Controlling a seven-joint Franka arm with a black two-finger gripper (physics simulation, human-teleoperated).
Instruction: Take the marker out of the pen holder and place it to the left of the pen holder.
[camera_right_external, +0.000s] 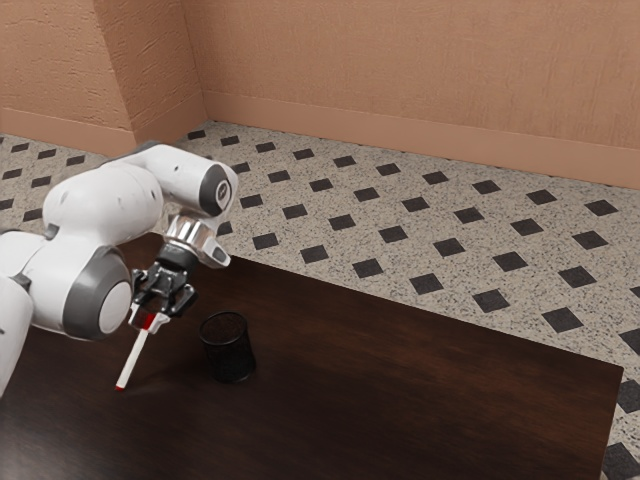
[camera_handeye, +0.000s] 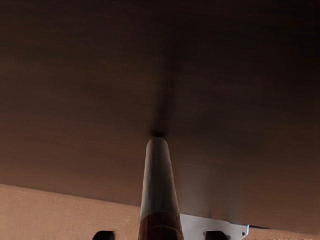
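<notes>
The black hand (camera_right_external: 149, 318) has its fingers open around the red upper part of the slim white marker (camera_right_external: 132, 358), which slants down to the smooth, dark-grained wooden tabletop (camera_right_external: 430, 390), outside the round black pen holder (camera_right_external: 229, 350), on the exterior view's left of it

marker (camera_handeye: 159, 185) is pointing its pale far end at brown table (camera_handeye: 75, 90), red part sitting near | shadow (camera_handeye: 167, 90) is stretching from that end | wall (camera_handeye: 60, 207) is showing beyond
</notes>
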